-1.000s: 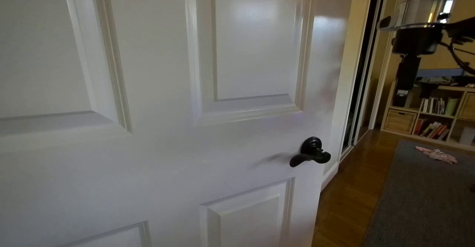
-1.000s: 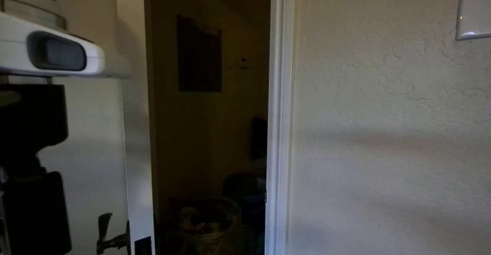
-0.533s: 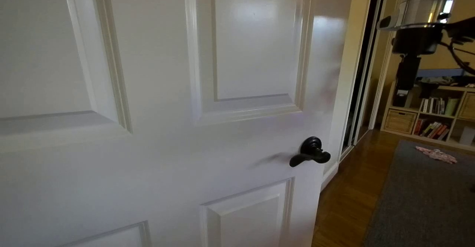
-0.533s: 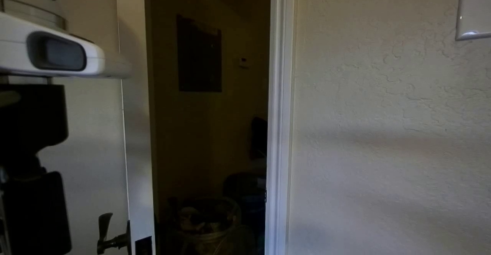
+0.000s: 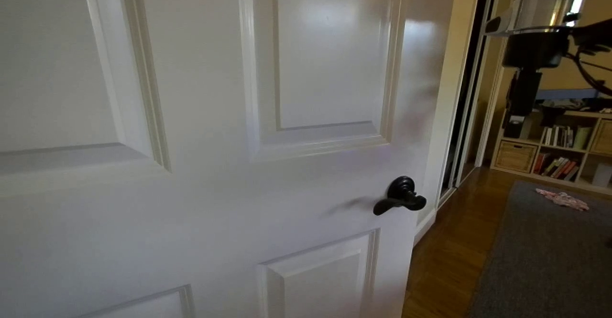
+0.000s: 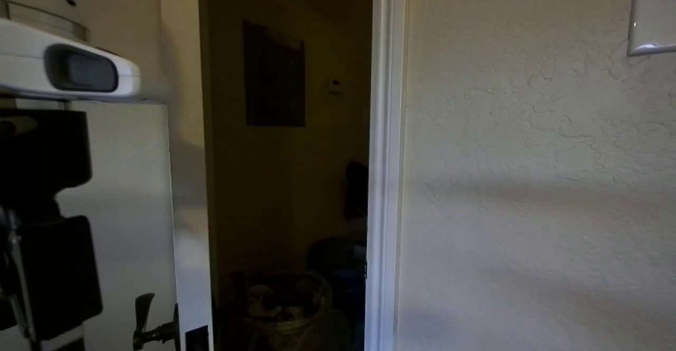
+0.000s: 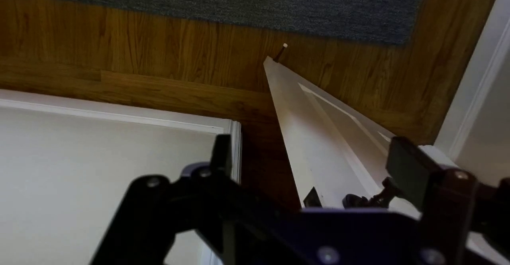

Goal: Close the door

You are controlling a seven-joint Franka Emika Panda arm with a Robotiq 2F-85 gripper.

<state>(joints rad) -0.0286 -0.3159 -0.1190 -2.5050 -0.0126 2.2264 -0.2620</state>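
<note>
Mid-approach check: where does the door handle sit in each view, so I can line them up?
In an exterior view: handle right of centre, below mid-height.
In an exterior view: handle at the bottom left.
In the wrist view: handle at the lower right.
Shared landmark: the white door, carrying the handle in all three.

Ext. views share door (image 5: 210,193); wrist view: dn.

Books (image 5: 569,169) in light shelf (image 5: 564,148), pink cloth (image 5: 563,199) on gray rug (image 5: 540,260)
</note>
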